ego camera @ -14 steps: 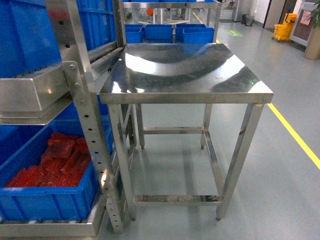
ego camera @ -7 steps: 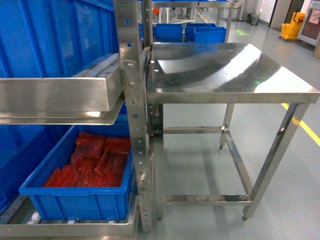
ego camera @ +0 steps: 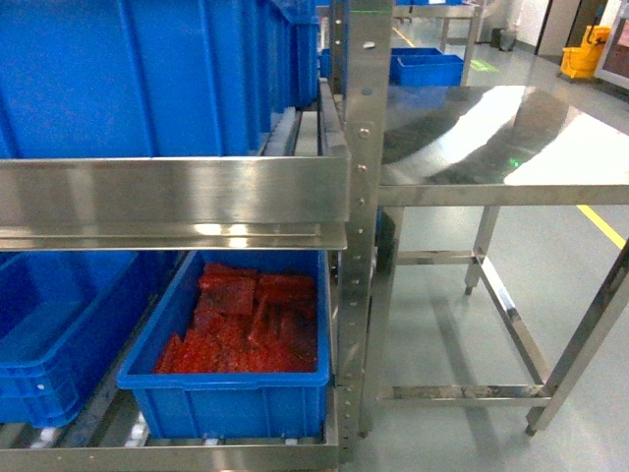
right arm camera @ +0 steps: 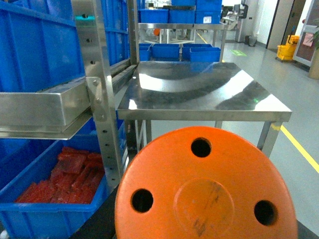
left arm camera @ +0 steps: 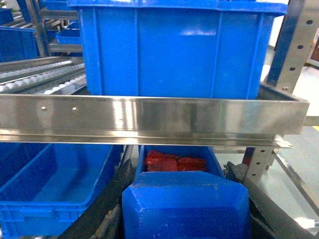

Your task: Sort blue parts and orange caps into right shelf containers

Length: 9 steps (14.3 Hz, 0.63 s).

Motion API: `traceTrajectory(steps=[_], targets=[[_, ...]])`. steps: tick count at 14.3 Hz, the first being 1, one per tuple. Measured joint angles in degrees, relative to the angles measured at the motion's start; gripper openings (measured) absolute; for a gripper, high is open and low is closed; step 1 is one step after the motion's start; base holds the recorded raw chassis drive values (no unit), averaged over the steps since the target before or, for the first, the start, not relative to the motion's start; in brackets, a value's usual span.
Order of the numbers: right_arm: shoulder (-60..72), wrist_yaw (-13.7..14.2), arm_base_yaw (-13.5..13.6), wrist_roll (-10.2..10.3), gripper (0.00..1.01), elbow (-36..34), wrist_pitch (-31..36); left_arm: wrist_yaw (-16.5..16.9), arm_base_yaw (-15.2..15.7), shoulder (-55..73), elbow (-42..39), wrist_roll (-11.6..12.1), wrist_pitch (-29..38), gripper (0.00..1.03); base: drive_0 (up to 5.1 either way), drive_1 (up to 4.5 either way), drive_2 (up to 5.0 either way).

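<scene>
A steel rack (ego camera: 359, 147) w/ ribbed bright blue crates (ego camera: 138, 79) is seen in head view beside a polished steel table (ego camera: 511, 147); neither arm is shown there. A lower crate (ego camera: 231, 398) holds red pieces (ego camera: 246, 324). Left wrist view: a smooth blue part (left arm camera: 184, 204) fills the foreground, pincer state can't be told. Right wrist view: a round orange cap (right arm camera: 207, 189) w/ three holes, grip likewise can't be told.

Steel table (ego camera: 511, 147) beside rack post (ego camera: 366, 197) (yellow mop bucket (ego camera: 585, 54) behind).

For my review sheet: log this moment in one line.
left: blue part in view | right: orange cap in view | lower crate: red pieces | steel table: bare
</scene>
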Motion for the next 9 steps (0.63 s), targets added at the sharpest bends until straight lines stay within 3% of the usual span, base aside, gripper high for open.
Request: traceTrajectory(steps=[7,9], targets=[[0.0,0.0,0.0,0.0,0.45,0.0,-0.3,-0.1,0.0,0.0,0.0,0.0,0.0,0.43,-0.1,4.21,-4.5],[0.0,0.0,0.0,0.0,0.45,0.0,-0.4,0.0,0.0,0.0,0.0,0.0,-0.1,0.43,-5.0,2.41,2.4]])
